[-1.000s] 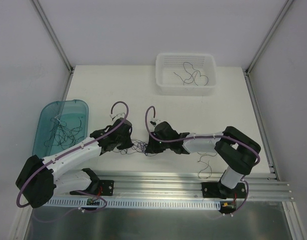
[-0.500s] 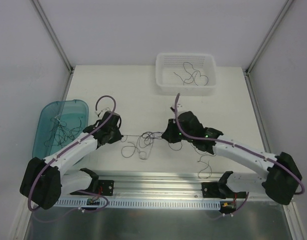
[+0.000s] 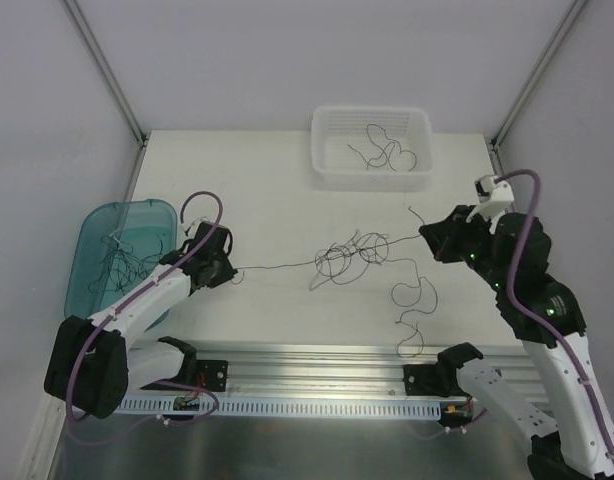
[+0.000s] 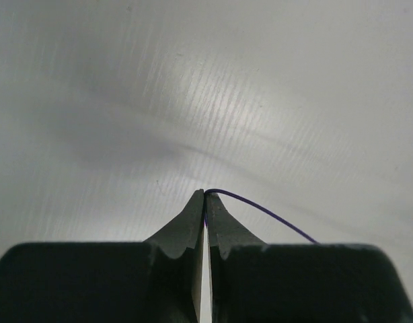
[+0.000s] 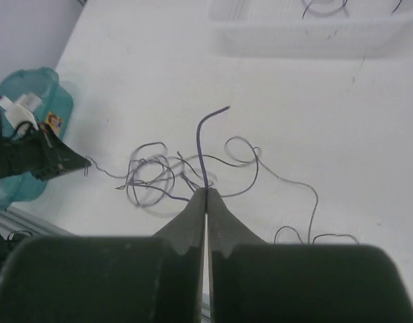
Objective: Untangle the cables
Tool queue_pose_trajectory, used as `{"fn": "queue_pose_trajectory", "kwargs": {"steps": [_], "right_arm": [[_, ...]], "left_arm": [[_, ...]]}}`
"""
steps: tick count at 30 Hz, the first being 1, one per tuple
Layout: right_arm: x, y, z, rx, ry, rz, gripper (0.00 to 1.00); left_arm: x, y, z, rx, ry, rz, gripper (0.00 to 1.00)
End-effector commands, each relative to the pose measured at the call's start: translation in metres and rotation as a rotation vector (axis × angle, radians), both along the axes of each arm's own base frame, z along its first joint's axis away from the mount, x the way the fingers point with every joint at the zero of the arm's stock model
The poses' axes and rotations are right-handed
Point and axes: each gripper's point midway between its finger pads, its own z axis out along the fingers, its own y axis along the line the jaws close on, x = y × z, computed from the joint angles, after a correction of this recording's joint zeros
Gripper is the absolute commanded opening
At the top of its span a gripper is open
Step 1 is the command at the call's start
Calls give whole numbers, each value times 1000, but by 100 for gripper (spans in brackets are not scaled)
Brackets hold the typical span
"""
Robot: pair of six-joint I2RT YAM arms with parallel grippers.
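Note:
The cables (image 3: pixel 349 255) form a loose clump of thin dark loops in the middle of the white table, stretched between my two grippers. On the left, low over the table, my left gripper (image 3: pixel 230 270) is shut on one purple strand (image 4: pixel 267 214) that runs taut to the clump. My right gripper (image 3: pixel 425 232) is raised at the right and shut on another purple strand (image 5: pixel 201 145), whose free end sticks up past the tips. The right wrist view shows the clump (image 5: pixel 156 176) below and beyond the shut jaws. A loose curly tail (image 3: pixel 415 300) trails toward the front rail.
A teal bin (image 3: pixel 122 215) at the left edge holds several more wires. A white basket (image 3: pixel 372 175) at the back holds a few strands. An aluminium rail (image 3: pixel 317 362) runs along the table's front edge, with the arm bases on it.
The two grippers have drawn apart, the left one leftward and the right one up and far to the right. The clump between them has been stretched out into looser loops.

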Motion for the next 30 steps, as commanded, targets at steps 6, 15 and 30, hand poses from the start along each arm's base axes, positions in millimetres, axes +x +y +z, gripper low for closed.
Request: {"fn": "queue_pose_trajectory", "kwargs": {"steps": [6,15,30], "right_arm": [[-19,-60,138,-48,-342,-202,1],[6,-5,57,-12,-52,0,1],[-21,49,-105,-36,374,223,1]], "left_arm": [[-11,17,-19,52,56,38,0],[-12,15,-9,34,12,10,0],[-30,-66,84,-266,-229,-421,80]]}}
